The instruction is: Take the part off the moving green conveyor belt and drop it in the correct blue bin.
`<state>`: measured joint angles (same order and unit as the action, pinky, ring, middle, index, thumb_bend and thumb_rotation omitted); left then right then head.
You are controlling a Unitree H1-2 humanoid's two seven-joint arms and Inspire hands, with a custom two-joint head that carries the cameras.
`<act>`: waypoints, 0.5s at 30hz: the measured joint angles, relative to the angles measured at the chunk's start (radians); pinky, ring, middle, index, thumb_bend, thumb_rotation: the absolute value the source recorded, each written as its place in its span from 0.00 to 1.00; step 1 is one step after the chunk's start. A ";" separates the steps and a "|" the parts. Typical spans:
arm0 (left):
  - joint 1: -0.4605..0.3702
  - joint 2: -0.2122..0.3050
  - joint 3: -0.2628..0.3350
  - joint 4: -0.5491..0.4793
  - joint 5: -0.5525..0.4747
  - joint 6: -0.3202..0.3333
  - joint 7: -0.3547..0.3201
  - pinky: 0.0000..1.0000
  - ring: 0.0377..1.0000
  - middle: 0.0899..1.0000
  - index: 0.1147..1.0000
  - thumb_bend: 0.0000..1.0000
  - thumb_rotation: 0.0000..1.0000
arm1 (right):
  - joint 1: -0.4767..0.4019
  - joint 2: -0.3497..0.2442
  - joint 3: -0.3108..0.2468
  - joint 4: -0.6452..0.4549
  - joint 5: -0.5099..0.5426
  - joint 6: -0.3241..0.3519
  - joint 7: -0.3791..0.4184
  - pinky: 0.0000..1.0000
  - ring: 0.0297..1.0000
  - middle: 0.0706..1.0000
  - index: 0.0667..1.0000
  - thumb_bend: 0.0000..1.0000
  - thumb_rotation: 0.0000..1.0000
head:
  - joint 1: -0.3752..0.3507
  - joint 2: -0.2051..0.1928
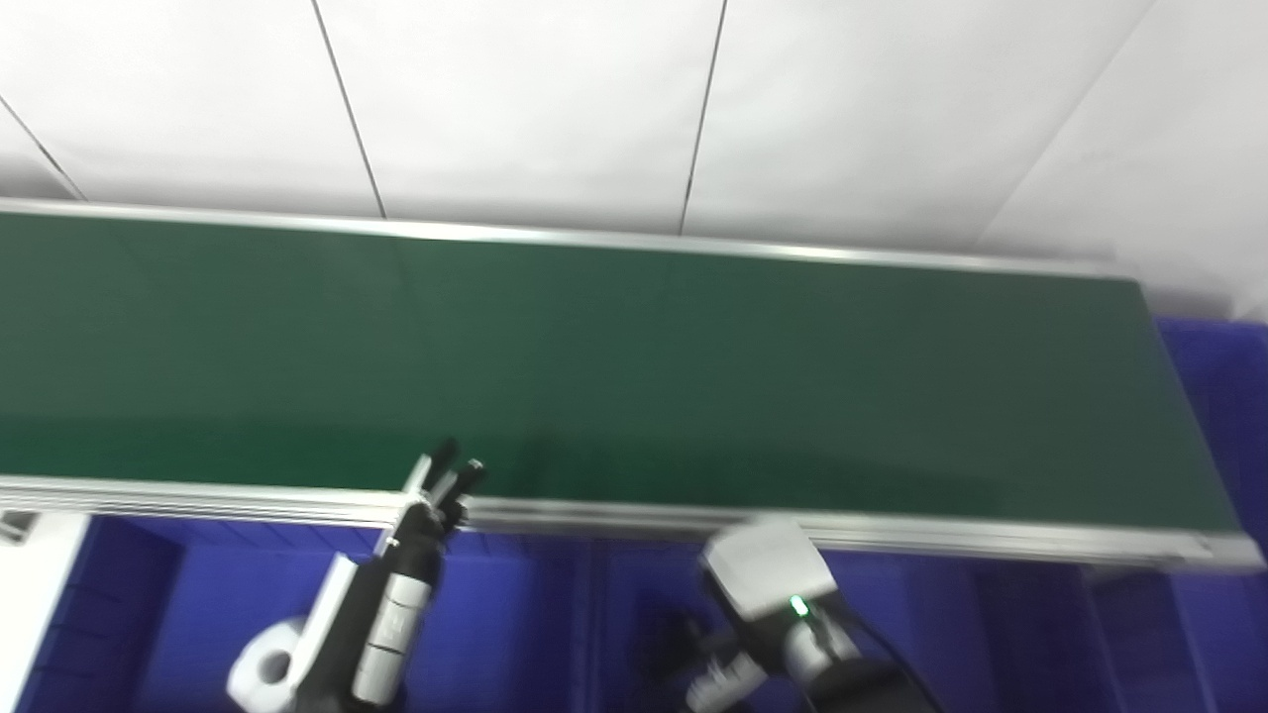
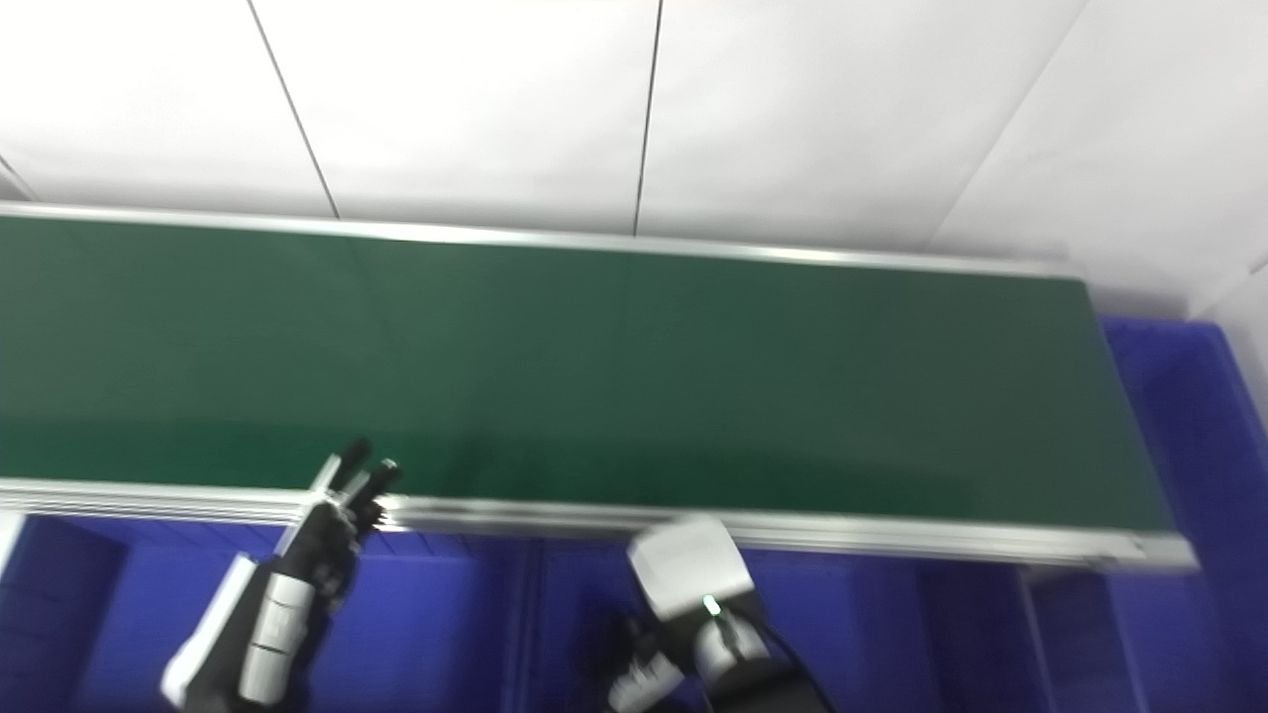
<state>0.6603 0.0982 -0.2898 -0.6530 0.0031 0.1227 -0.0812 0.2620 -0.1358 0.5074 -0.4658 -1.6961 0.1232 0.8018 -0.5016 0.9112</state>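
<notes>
The green conveyor belt (image 1: 614, 366) runs across the whole view and I see no part on it. My left hand (image 1: 428, 515) is raised at the belt's near metal rail, its dark fingers stretched up and slightly apart, holding nothing. My right hand (image 1: 738, 665) hangs low in front of the rail over a blue bin (image 1: 555, 614). Its white wrist block with a green light faces me and its fingers point down and left. They are blurred and cut by the picture's bottom edge, so I cannot tell how they stand or whether they hold anything.
Blue bins line the near side below the rail, split by a divider (image 1: 589, 624). Another blue bin (image 1: 1223, 396) sits past the belt's right end. A white surface (image 1: 30, 594) shows at the lower left. White wall panels stand behind the belt.
</notes>
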 measured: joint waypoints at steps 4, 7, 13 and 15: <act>-0.001 0.000 0.002 0.001 0.000 0.010 -0.002 1.00 0.99 0.94 1.00 0.55 1.00 | 0.020 0.019 -0.037 -0.094 0.017 -0.006 0.044 0.34 0.47 0.61 0.70 1.00 0.99 | 0.011 -0.005; -0.003 -0.001 0.001 0.001 0.001 0.012 -0.004 1.00 1.00 0.94 1.00 0.56 1.00 | 0.068 0.104 -0.092 -0.252 0.044 -0.003 0.167 0.47 0.62 0.71 0.74 0.92 0.99 | 0.017 -0.003; -0.017 -0.016 0.001 0.000 0.004 0.027 -0.003 1.00 1.00 0.99 1.00 0.66 1.00 | 0.237 0.315 -0.168 -0.472 0.080 0.015 0.291 0.62 0.76 0.80 0.75 0.69 0.79 | 0.058 0.035; -0.020 -0.017 0.004 0.001 0.004 0.039 -0.003 1.00 1.00 1.00 1.00 0.67 1.00 | 0.299 0.320 -0.184 -0.460 0.183 0.040 0.206 0.70 0.81 0.84 0.80 0.72 0.89 | 0.054 0.049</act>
<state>0.6405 0.0815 -0.2863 -0.6519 0.0068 0.1620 -0.0840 0.5607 0.1841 0.3236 -0.9255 -1.5130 0.1635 1.0076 -0.4479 0.9603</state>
